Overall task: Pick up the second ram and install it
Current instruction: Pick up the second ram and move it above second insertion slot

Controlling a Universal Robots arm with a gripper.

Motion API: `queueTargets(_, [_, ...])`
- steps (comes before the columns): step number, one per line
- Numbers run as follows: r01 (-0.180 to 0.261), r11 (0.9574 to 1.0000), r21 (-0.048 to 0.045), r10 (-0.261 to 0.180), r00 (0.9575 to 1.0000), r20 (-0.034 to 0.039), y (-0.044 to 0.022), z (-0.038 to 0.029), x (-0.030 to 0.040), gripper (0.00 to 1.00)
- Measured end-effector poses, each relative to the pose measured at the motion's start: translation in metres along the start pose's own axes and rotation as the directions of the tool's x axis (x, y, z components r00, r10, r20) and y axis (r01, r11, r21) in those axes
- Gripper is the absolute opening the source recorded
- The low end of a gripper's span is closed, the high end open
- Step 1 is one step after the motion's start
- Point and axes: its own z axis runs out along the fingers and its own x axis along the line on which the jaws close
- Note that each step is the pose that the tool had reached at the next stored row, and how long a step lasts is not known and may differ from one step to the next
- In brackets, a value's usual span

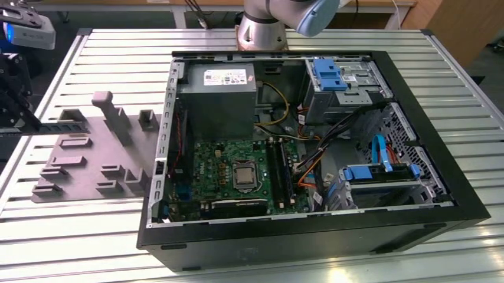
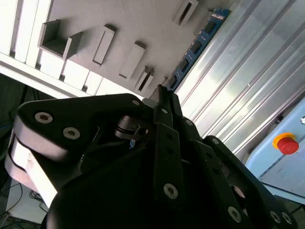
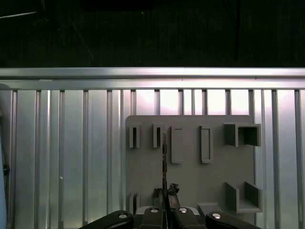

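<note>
Gripper (image 2: 162, 95): fingers pinched narrow, clamped on one end of the memory stick.
Memory stick (image 2: 196, 46): one, blue with black chips, jutting straight out from the fingertips over the tray; whether it touches the tray, cannot tell.
Tray (image 3: 200, 186): one, grey, with upright blocks, on the slatted table (image 3: 71, 152).
Computer case (image 1: 315, 239): one, open, beside the tray.
Red button (image 2: 286, 144): one.

exterior view: high, oblique over open case (image 1: 299, 237) | both wrist views: close behind tool (image 3: 165, 191), sharing grey tray (image 3: 190, 179)
</note>
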Motion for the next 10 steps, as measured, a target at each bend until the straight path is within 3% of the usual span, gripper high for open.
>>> queueTargets(10, [0.000,1.0000,-0.0001,0.000,1.0000,-0.0001,0.0003,-0.0124,-0.0002,0.14])
